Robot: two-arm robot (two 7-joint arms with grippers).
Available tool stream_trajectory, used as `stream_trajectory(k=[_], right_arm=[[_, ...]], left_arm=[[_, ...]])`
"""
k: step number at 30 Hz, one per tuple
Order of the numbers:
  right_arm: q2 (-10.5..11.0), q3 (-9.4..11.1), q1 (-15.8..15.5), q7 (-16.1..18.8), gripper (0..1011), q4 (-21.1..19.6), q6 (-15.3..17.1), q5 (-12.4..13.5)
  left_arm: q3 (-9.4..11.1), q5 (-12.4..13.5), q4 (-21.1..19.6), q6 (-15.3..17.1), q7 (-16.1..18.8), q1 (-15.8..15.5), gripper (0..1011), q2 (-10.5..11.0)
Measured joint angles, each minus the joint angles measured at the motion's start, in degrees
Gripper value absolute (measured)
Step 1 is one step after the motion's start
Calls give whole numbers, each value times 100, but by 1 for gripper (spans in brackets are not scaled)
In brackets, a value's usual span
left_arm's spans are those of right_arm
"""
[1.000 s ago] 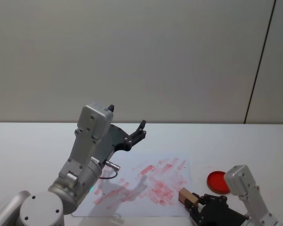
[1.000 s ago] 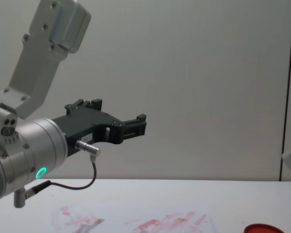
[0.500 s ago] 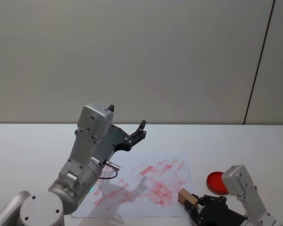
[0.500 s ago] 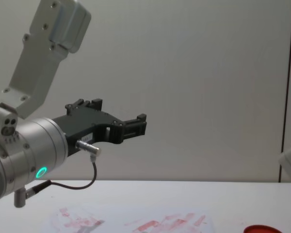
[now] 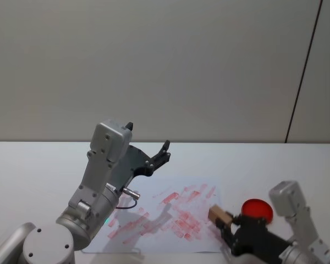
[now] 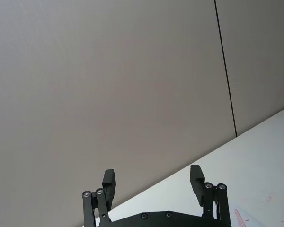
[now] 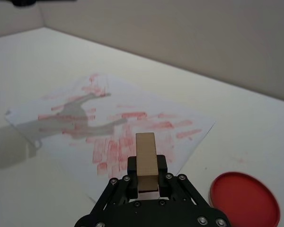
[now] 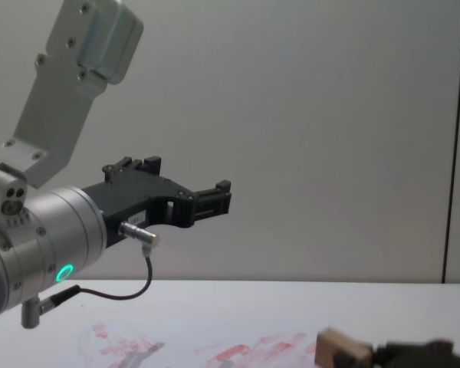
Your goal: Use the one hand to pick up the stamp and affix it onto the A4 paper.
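The right claw (image 7: 147,167) is pinching the stamp (image 5: 220,215), its two dark fingers pressed against the sides of the little wooden block so that most of the block sticks out past the fingertips. The stamp sits at the near right corner of the A4 paper (image 5: 148,221), just left of the round red ink pad (image 5: 257,209). I cannot tell whether it touches the sheet. Red smears and stamp marks cover much of the paper.

The left claw (image 6: 153,182) hangs well above the tabletop (image 5: 33,170) on the left, fingers spread wide with nothing between them, and its shadow falls across the paper.

The tabletop is plain white. Behind it stands a pale grey wall (image 5: 154,66) with one dark vertical seam (image 5: 305,71) towards the right.
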Motion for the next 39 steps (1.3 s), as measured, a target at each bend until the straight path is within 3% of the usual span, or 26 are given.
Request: stream_trajectory(k=[7,13,26,39], right_arm=[[32,131,59,-205,216,-189,-208,257],[79,222,109,-355,216,-216,-253,301],[149,351,233,-557,216,65,-165,244],[156,380,372,-566,216,499,-64,8]], left_arm=[[0,0,0,0,0,0,1002,0],[0,0,0,0,0,0,1003,0],[0,0,0,0,0,0,1003,0],[0,0,0,0,0,0,1002,0]])
